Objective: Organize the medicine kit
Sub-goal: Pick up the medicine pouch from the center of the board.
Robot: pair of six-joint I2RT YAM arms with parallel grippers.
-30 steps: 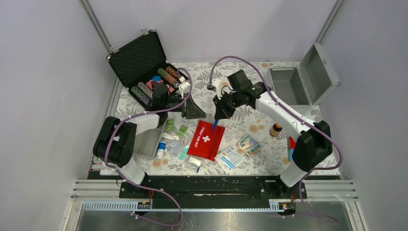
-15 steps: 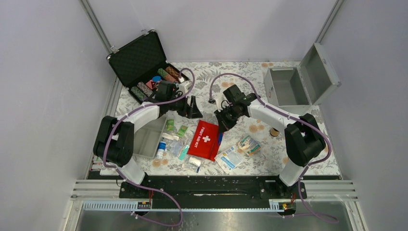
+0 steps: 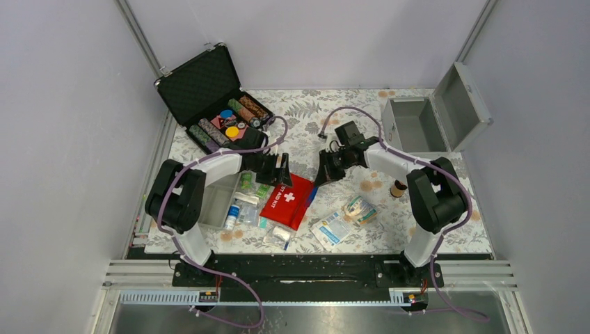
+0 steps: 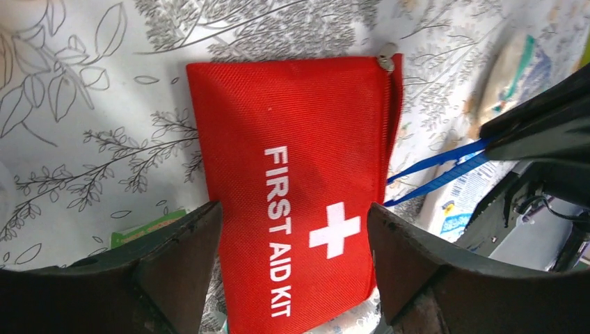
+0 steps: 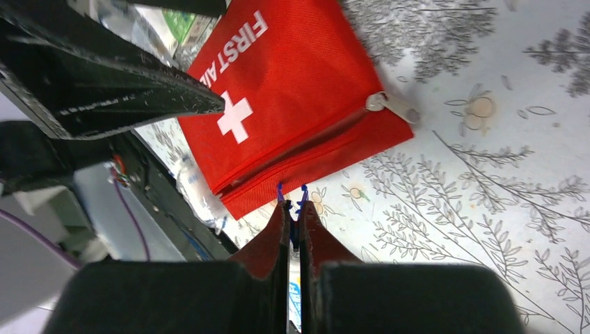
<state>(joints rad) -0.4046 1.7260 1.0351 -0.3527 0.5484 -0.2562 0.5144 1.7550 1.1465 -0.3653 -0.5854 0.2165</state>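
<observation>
The medicine kit [image 3: 416,126], a silver-grey metal box, stands open at the back right with its lid [image 3: 465,103] tipped back. The red first-aid pouch [image 3: 287,200] lies flat mid-table; it also shows in the left wrist view [image 4: 299,167] and the right wrist view [image 5: 292,104]. My left gripper [image 3: 282,172] is open just above the pouch, a finger [image 4: 163,268] on each side. My right gripper [image 3: 321,175] is shut on thin blue plastic tweezers [image 4: 431,174], whose tips [image 5: 292,195] sit at the pouch's zipper edge.
A black foam-lined case of coloured chips [image 3: 221,115] stands open at the back left. A grey tray [image 3: 212,202], small bottles and green packets [image 3: 254,188] lie left of the pouch. Sachets [image 3: 332,228], a wrapped bandage [image 3: 360,207] and a brown bottle [image 3: 398,188] lie right of it.
My left gripper moved from beside the chip case down over the pouch. My right gripper came down with the blue tweezers to the pouch's edge. The pouch shifted and tilted slightly left.
</observation>
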